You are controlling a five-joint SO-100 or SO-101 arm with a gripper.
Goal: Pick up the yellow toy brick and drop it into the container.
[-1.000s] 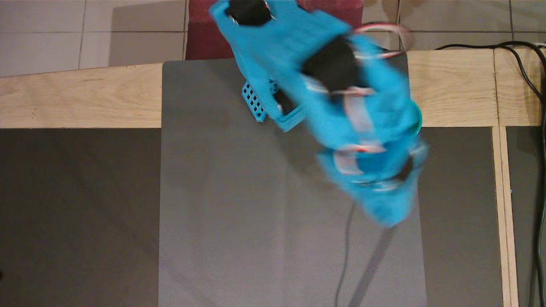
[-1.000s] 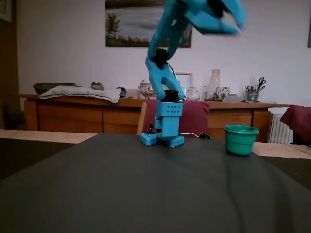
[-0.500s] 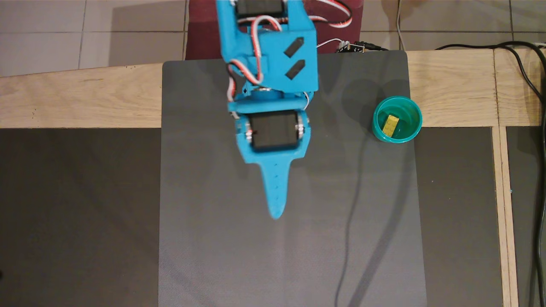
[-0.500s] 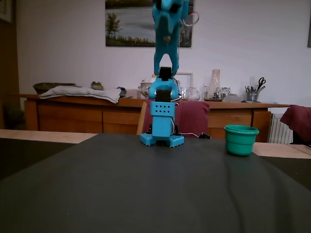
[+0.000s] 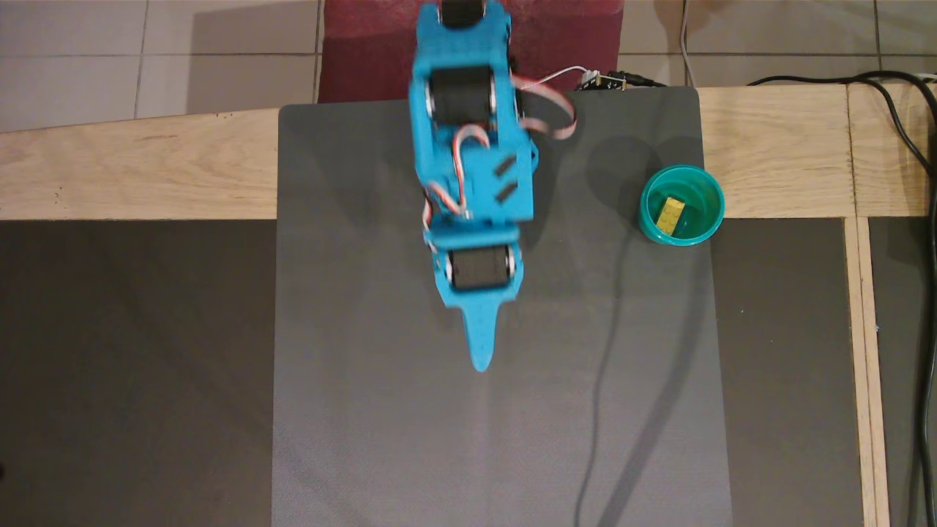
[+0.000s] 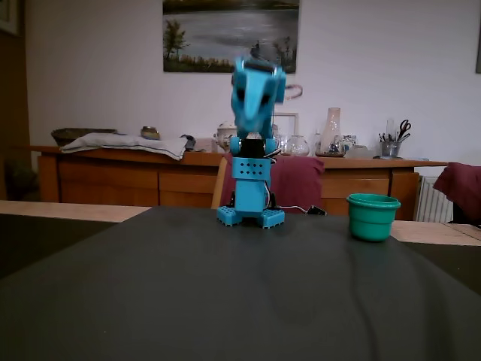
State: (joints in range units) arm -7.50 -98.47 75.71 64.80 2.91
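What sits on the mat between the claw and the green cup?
Nothing: in the overhead view only bare grey mat separates the claw from the cup.

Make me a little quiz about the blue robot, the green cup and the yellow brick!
1. True or false: the yellow toy brick lies inside the container.
2. In the overhead view, on which side of the arm does the container stand: A left, B right?
3. Fill in: the pincer holds ____.

Key: 1 true; 2 B; 3 nothing, it is away from the brick, over the grey mat.
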